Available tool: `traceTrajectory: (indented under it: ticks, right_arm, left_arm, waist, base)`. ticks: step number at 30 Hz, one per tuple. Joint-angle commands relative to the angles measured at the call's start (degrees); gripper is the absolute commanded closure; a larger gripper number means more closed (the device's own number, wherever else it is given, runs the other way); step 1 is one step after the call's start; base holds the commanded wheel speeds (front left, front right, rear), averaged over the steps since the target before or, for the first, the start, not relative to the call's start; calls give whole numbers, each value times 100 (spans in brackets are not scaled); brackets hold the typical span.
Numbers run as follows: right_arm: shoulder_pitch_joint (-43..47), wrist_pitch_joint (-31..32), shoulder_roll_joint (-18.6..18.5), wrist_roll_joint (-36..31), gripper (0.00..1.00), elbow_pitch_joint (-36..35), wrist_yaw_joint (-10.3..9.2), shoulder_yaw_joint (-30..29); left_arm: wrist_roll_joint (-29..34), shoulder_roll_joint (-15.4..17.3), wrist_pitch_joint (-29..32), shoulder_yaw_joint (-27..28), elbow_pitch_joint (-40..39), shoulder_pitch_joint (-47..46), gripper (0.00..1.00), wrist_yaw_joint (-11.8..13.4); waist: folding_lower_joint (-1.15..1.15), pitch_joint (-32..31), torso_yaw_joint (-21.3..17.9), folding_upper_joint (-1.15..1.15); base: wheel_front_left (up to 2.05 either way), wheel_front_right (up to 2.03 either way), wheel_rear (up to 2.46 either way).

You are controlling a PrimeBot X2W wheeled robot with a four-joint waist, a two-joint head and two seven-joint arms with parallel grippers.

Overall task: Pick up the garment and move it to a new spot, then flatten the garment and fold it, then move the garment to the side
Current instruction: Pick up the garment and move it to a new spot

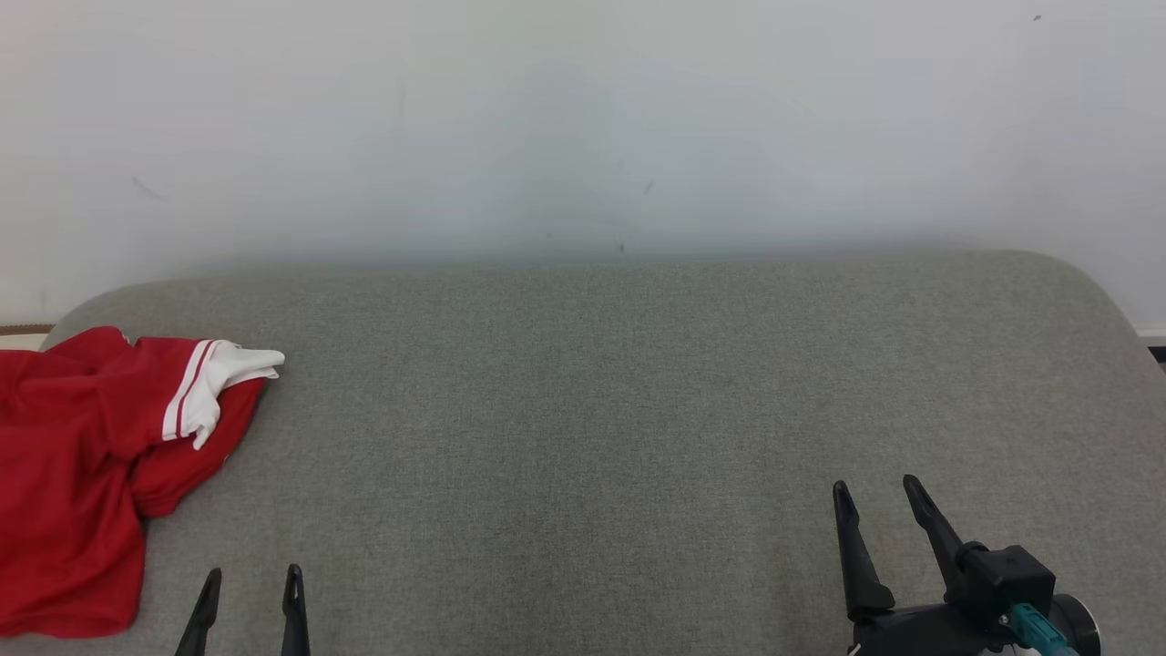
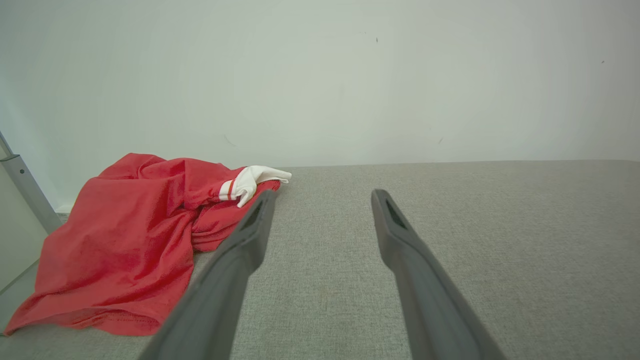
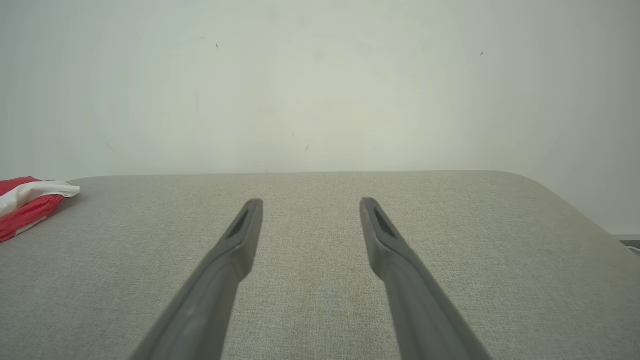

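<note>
A crumpled red garment (image 1: 73,465) with a white, red-striped cuff (image 1: 223,383) lies bunched at the far left of the grey fabric surface (image 1: 592,410), partly cut off by the head view's left edge. My left gripper (image 1: 252,583) stands open near the front edge, just right of the garment and apart from it. From the left wrist, the garment (image 2: 125,240) lies ahead to the left of my open gripper (image 2: 322,196). My right gripper (image 1: 874,497) is open over bare fabric at the front right. A sliver of the garment (image 3: 25,205) shows at the right wrist view's left edge.
A pale wall (image 1: 583,128) rises right behind the grey surface, whose far corners are rounded. A pale metal post (image 2: 25,187) stands beyond the left edge, seen from the left wrist. The surface drops off at the right (image 3: 600,220).
</note>
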Motion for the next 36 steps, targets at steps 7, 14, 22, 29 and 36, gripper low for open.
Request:
traceTrajectory:
  ticks: [7,14,22,29,36]
  right_arm:
    - [56,-8,-28,174,0,9,2,9]
    - [52,-28,-26,370,0,27,2,-20]
    - [76,-78,-26,486,0,110,2,20]
    - [121,-121,-26,576,0,172,2,42]
    - [98,-179,-26,650,0,264,2,131]
  left_arm:
    - [-101,31,30,16,-10,73,0,84]
    - [-107,78,99,4,-31,0,0,97]
    - [-96,113,201,42,-22,-40,0,183]
    - [-59,143,319,27,-82,-22,0,245]
    - [-91,212,424,57,-108,30,0,283]
  waist:
    - [0,1,24,0]
    - [0,42,195,0]
    - [0,37,576,0]
    - [0,-10,1022,0]
    - [0,-85,1484,0]
  base:
    - [0,0,0]
    - [0,0,0]
    - [0,0,0]
    - [0,0,0]
    - [0,0,0]
